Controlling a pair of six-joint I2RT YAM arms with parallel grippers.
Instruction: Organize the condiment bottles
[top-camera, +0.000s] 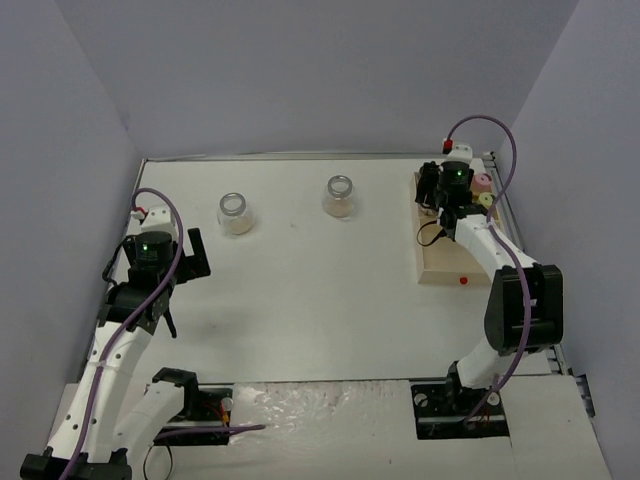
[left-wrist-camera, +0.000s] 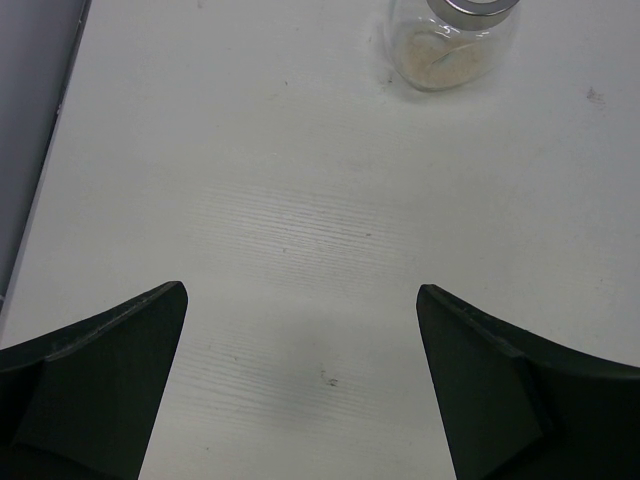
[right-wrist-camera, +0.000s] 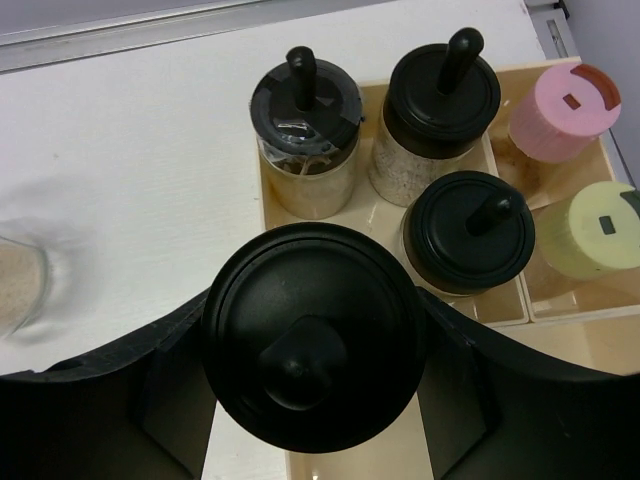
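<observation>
At the pale wooden tray (top-camera: 440, 262), far right, the right arm (top-camera: 500, 270) stretches forward, jaws clamped on a black-capped clear jar (right-wrist-camera: 310, 330); left arm (top-camera: 120, 340) crouches bent over the bench (left-wrist-camera: 300, 150), jaws wide, silver-rimmed jar (left-wrist-camera: 450, 45) ahead.

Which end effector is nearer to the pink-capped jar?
Right. The right end effector, gripping a black-capped jar, is over the tray beside the pink-capped jar; the left end effector is far across the table.

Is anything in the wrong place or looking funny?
Yes. The left silver-rimmed jar and the right silver-rimmed jar stand alone on the table, far from the wooden tray where the capped jars sit together. Nothing looks spilled or tipped.
</observation>
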